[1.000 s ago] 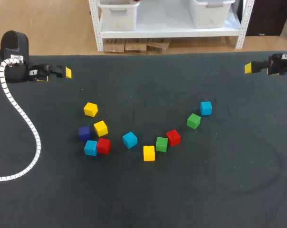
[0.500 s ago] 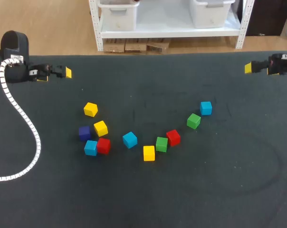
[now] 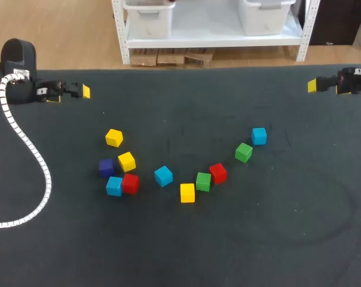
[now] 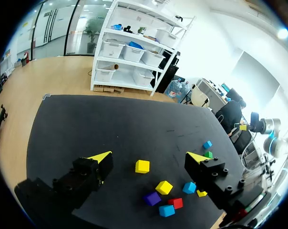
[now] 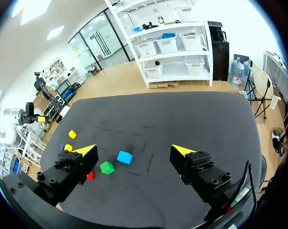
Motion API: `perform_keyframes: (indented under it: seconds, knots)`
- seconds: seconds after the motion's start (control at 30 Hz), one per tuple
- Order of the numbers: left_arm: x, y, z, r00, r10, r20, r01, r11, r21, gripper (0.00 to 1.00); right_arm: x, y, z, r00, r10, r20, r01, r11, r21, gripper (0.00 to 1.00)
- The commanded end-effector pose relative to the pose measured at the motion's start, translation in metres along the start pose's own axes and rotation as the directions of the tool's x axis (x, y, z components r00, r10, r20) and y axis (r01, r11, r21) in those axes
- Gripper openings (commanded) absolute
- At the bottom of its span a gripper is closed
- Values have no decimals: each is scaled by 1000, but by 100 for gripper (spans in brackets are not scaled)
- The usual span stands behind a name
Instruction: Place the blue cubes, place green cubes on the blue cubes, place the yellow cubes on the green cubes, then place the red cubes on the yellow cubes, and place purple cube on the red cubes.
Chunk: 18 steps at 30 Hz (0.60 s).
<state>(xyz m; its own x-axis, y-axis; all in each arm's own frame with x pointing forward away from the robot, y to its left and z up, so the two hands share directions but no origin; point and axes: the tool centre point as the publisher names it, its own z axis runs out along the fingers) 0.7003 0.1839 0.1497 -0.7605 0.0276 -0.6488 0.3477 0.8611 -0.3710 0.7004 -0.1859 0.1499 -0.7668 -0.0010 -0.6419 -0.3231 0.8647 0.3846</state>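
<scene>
**Tech:** Head view: status and hazard?

**Manual:** The left hand [image 3: 83, 91] sits at upper left and the right hand [image 3: 312, 85] at upper right, both well apart from the cubes. Nothing is stacked. At lower left of the surface [image 3: 228, 239], the left blue cube [image 3: 114, 186] sits just beside a red cube [image 3: 130, 183], apparently touching it. The purple cube [image 3: 106, 167] is just above them in the frame. A finger lowered beside that blue cube would probably shove its neighbours. The middle blue cube [image 3: 163, 176] and right blue cube [image 3: 259, 136] stand free. The white cable [image 3: 31, 155] loops along the left edge, and a long reach could drag it toward the cubes.

**Tech:** Left wrist view?

**Manual:** Fingers are spread wide and hold nothing. The crowded cubes lie ahead of the hand; approach them from their open side.

**Tech:** Right wrist view?

**Manual:** Fingers are wide and empty. A green cube [image 5: 107, 167] lies near the right blue cube ahead, and a wide closing stroke may clip it. Later, off-centre placement could topple a tall stack.
</scene>
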Motion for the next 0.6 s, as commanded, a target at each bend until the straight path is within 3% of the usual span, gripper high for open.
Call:
perform_keyframes:
  seconds: [0.03,0.13,0.27,0.37,0.6]
  knots:
    - [-26,-7,30,993,109,-52,-108,994,15,100,0,1,0,1000,0,1,0,1000,2,100]
    - [-41,-11,44,973,217,-83,-216,976,28,100,0,1,0,1000,0,1,0,1000,2,100]
    - [-53,-14,54,922,365,-133,-361,931,49,100,0,1,0,1000,0,1,0,1000,2,100]
    - [-57,-17,59,862,474,-179,-469,880,74,100,0,1,0,1000,0,1,0,1000,2,100]
    - [-62,-26,59,692,687,-224,-669,726,158,100,0,1,0,1000,0,1,0,1000,2,100]
